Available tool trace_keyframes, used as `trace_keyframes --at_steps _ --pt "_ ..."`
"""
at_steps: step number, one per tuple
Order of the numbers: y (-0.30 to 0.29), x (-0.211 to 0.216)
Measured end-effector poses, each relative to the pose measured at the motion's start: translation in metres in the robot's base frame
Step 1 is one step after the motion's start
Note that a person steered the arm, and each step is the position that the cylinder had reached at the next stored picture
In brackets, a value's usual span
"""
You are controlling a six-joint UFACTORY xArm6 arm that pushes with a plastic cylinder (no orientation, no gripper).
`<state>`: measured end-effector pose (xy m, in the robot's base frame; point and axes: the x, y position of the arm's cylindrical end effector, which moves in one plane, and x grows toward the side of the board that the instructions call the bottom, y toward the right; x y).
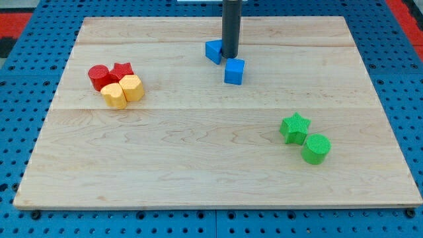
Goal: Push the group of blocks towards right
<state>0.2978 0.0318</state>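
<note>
A group of blocks lies at the view's left: a red cylinder, a red star, a yellow block and a yellow hexagonal block, all touching. My tip stands near the view's top centre, far right of that group. It sits between a blue block on its left and a blue cube just below it, close to both. A green star and a green cylinder lie together at the lower right.
The wooden board rests on a blue perforated table. The board's edges are near the blocks at left and the green pair at right.
</note>
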Motion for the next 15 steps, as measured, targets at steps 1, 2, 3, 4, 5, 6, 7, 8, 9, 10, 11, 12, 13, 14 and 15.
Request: trace_keyframes --at_steps 1,2,3,4,5,6,7,8,9,10,11,12,13,14,15 --pt "0.015 -0.02" --pt "0.024 -0.043" --pt "-0.031 -0.045" --pt "-0.089 -0.045" --pt "-0.149 -0.043" --pt "-0.183 -0.017" --pt "-0.198 0.013" --pt "-0.233 0.032" --pt "-0.297 0.028" --pt "-0.32 0.045" --pt "-0.32 0.075" --pt "-0.312 0.075" --pt "-0.284 0.075" --pt "-0.261 0.075" --pt "-0.239 0.075"
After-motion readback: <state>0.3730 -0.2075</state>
